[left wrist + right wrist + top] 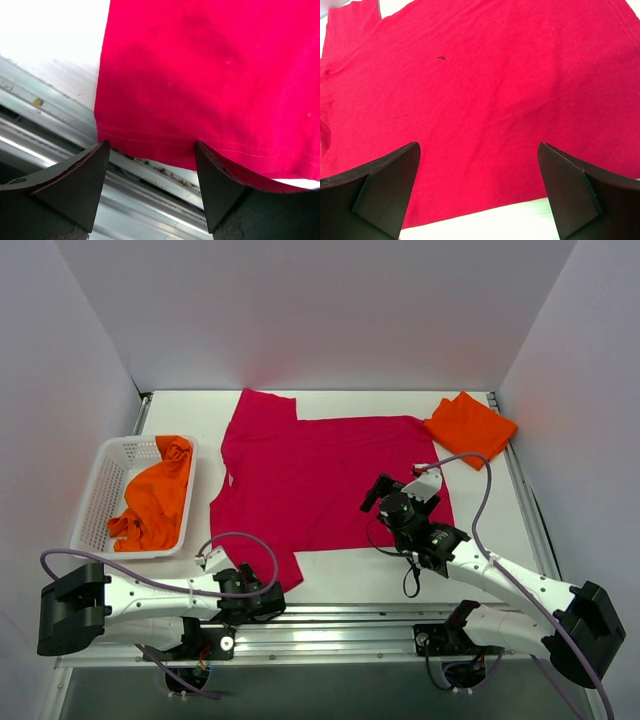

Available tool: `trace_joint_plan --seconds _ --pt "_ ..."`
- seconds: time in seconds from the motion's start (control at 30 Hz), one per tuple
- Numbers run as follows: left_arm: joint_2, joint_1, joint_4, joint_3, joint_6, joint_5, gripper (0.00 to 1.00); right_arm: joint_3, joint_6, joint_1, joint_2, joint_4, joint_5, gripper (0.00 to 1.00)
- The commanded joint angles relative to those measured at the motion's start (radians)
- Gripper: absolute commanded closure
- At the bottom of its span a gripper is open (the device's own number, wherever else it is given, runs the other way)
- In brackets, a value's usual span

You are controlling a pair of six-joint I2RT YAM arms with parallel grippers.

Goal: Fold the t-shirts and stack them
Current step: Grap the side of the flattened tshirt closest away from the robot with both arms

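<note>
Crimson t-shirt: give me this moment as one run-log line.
crimson cloth t-shirt: spread flat | left hand: open, at near sleeve hem | right hand: open, over shirt body

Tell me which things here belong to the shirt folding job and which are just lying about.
Job: crimson t-shirt, spread flat; folded orange t-shirt, far right corner; crumpled orange t-shirt, left side.
Lying about: white mesh basket holding that crumpled shirt; metal rail along the near table edge.

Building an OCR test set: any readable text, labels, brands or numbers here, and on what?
No readable text in any view.
Red shirt, folded orange shirt, crumpled orange shirt, white basket: no print showing.
Yellow speck on the metal rail: too blurred to read.
</note>
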Motion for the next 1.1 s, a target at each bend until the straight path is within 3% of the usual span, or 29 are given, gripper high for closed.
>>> trace_joint_plan --seconds 0.0,0.2,0.3,0.33,0.47,0.57,0.7,1.07 --pt "0.031 0.009 0.055 0.001 -0.090 -0.035 0.22 0.038 -0.004 0.005 0.007 0.025 0.019 0.00" --pt "0.091 0.026 0.171 -0.059 -0.102 -0.036 0.27 0.038 -0.012 0.005 0.019 0.038 0.007 0.00" --pt "0.116 0.026 0.199 -0.070 -0.105 -0.038 0.42 0.042 -0.013 0.005 0.031 0.039 0.007 0.00" --pt "0.120 0.026 0.197 -0.067 -0.104 -0.041 0.54 0.044 -0.013 0.005 0.034 0.039 0.007 0.00" --pt "0.102 0.023 0.106 -0.009 -0.099 -0.070 0.84 0.045 -0.012 0.005 0.043 0.041 0.011 0.00" --pt "0.075 0.018 0.031 0.042 -0.088 -0.088 0.92 0.050 -0.012 0.005 0.040 0.026 0.022 0.00" --pt "-0.002 0.015 -0.019 0.075 -0.051 -0.105 0.98 0.064 0.000 0.005 0.019 -0.019 0.062 0.00" --pt "-0.103 0.020 -0.057 0.145 0.062 -0.248 0.98 0.054 0.173 0.002 -0.078 -0.264 0.223 0.00"
